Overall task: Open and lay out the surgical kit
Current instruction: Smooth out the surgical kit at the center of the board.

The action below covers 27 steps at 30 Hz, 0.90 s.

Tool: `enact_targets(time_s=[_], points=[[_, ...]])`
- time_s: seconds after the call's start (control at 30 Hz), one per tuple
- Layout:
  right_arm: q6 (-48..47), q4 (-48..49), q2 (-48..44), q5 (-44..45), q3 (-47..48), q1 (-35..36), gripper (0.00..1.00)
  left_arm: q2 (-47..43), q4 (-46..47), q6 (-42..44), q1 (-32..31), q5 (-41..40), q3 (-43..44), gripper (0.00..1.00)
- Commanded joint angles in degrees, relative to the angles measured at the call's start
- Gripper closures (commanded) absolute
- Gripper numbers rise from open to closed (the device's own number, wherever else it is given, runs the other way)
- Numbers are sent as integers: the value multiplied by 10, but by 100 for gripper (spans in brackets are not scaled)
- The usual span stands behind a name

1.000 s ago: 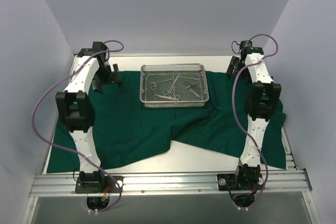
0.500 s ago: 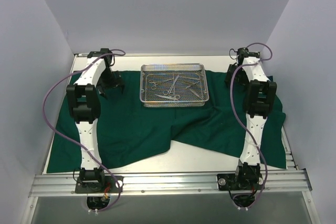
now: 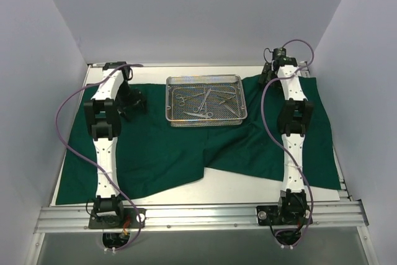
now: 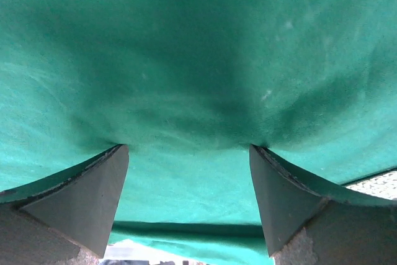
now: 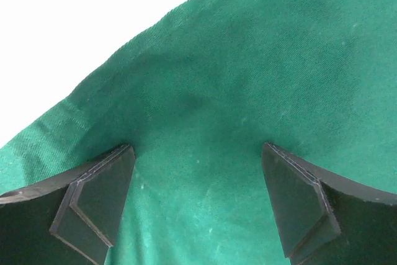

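White table [image 3: 248,187] bears green drape [image 3: 161,153]; left fingers [image 4: 80,197], right fingers [image 5: 93,197] both spread wide

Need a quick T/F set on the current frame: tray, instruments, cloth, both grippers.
1. Green cloth lies on both sides of the mesh tray. True.
2. The instruments lie on the cloth outside the tray. False: all are inside the tray.
3. The left gripper is shut on an instrument. False: it is open, fingers apart on the cloth.
4. The right gripper is open over the cloth, near its edge. True.
5. Bare table shows in front of the cloth. True.
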Motion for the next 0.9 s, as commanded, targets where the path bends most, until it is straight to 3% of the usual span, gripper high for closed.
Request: enact_targets(time_s=[0.0,0.2,0.37,0.5,0.57,0.77,0.87], points=[[6,57,29,26,-19,0,15,51,53,4,22,3,33,12],[-30,88,-18,10,47,17,15,15,65,24,33,-17,71,11],[-12,83,-181,37,-42,8,12,-64,64,34,31,-45,55,10],[36,46,-314,24,-181,-30,11,-116,54,54,18,-92,8,4],[76,30,-390,-9,-303,-53,11,-152,60,65,11,-112,-22,3],[96,22,-604,-12,-640,-74,20,-239,120,68,-12,-71,-146,3],[104,28,-678,-28,-749,-83,24,-255,133,66,-27,-56,-172,4]])
